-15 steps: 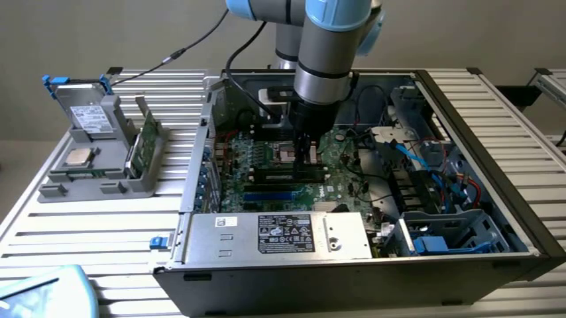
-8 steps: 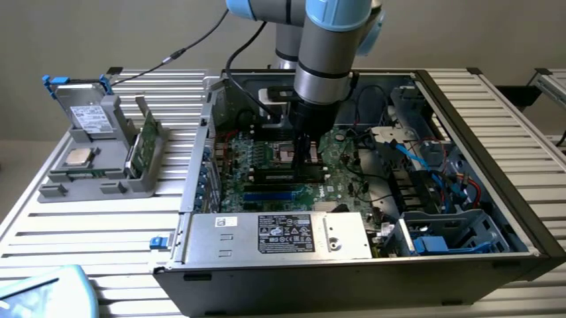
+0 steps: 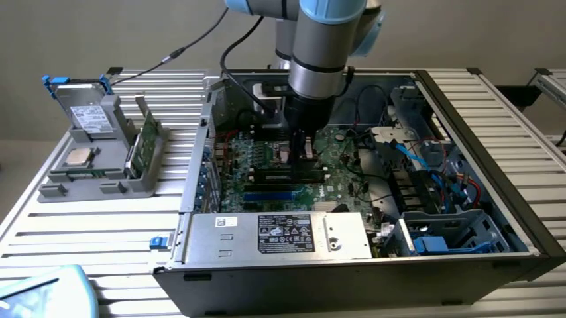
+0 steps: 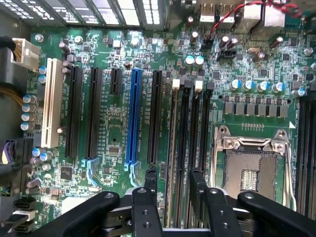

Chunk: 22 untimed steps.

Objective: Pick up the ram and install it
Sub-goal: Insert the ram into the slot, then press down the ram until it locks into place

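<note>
The ram [image 4: 172, 143] stands edge-up in the memory slot nearest the long black expansion slots, seen as a thin green strip running along that slot. My gripper [image 4: 174, 180] hangs just above it, open, with one black finger [image 4: 150, 178] on each side of the strip and a gap to the stick on both sides. In the exterior view the gripper [image 3: 301, 158] reaches down into the open computer case [image 3: 521, 218], over the memory slots of the green motherboard [image 3: 340, 156].
An empty processor socket [image 4: 252, 168] lies beside the memory slots, and a blue slot [image 4: 133, 118] on the other side. The power supply [image 3: 278, 235] and cables [image 3: 425, 165] crowd the case. On the exterior view's left, a grey tray [image 3: 53, 192] holds a drive [image 3: 89, 119], a silver chip [image 3: 79, 157] and a green card [image 3: 146, 142].
</note>
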Each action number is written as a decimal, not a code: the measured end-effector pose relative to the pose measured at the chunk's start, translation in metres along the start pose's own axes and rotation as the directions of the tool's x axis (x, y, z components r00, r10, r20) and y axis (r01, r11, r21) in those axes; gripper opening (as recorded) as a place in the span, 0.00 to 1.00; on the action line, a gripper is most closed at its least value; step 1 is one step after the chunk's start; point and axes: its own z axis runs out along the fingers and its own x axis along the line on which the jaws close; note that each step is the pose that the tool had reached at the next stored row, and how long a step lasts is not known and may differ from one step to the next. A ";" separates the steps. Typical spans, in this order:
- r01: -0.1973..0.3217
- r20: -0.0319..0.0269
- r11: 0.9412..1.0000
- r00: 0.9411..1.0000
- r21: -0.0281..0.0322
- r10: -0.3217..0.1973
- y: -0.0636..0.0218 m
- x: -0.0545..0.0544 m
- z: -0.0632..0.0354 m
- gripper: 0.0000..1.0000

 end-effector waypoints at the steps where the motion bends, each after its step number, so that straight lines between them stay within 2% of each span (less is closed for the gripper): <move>1: 0.000 0.000 1.000 1.000 0.000 0.000 0.0019 0.000 -0.0015 0.40; 5: 0.000 0.001 1.000 1.000 0.000 0.000 0.0104 -0.001 -0.0070 0.40; 10: 0.000 0.002 1.000 1.000 0.000 0.000 0.0118 -0.001 -0.0109 0.40; 11: 0.000 0.002 1.000 1.000 0.000 0.000 0.0118 -0.001 -0.0109 0.38; 13: 0.000 0.002 1.000 1.000 0.000 0.000 0.0118 -0.001 -0.0109 0.25; 14: 0.000 0.002 1.000 1.000 0.000 0.000 0.0118 -0.001 -0.0109 0.25; 16: 0.000 0.002 1.000 1.000 0.000 0.000 0.0118 -0.001 -0.0110 0.13; 22: 0.000 0.002 1.000 1.000 0.000 0.000 0.0118 -0.001 -0.0109 0.11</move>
